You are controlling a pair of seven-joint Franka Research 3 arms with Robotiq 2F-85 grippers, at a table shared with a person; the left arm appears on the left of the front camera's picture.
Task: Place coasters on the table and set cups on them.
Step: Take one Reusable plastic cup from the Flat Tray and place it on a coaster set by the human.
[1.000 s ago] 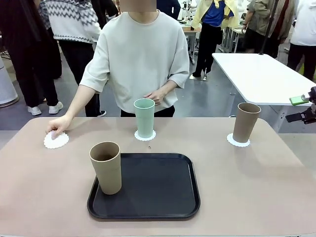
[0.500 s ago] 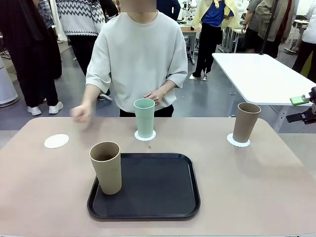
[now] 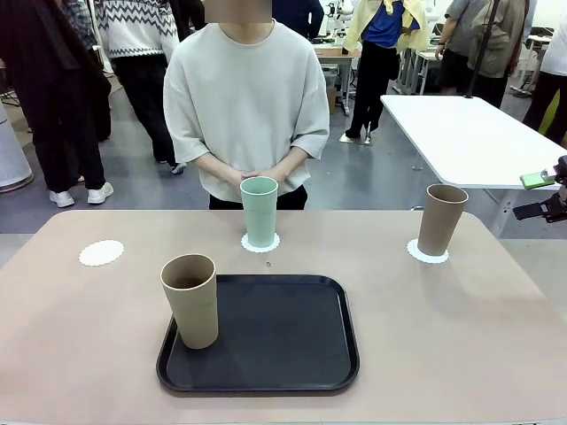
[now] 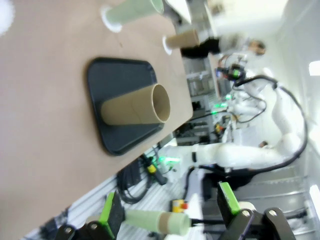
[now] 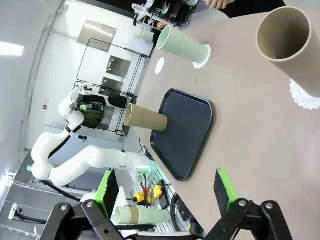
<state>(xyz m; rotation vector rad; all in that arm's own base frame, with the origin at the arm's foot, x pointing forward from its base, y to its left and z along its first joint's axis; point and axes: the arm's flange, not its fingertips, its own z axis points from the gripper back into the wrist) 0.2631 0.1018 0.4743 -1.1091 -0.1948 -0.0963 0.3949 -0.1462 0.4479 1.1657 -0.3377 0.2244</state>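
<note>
My left tool (image 4: 167, 202) is spread wide with nothing between its fingers, and it hangs beyond the edge of the surface (image 3: 461, 336). My right tool (image 5: 164, 186) is spread just as wide, grips nothing and also sits off to the side.

The mint cup (image 3: 259, 211) stands upright on the middle coaster (image 3: 260, 243) at the far side, just in front of the person. The person's hands (image 3: 252, 173) are clasped at the waist behind the cup.

The far tan cup (image 3: 441, 219) stands upright on the right coaster (image 3: 428, 253), near the far right corner. The near tan cup (image 3: 190, 300) stands upright inside the black tray (image 3: 283, 345), close to its left rim. The bare coaster (image 3: 101, 253) lies flat at the far left, well apart from every cup.
</note>
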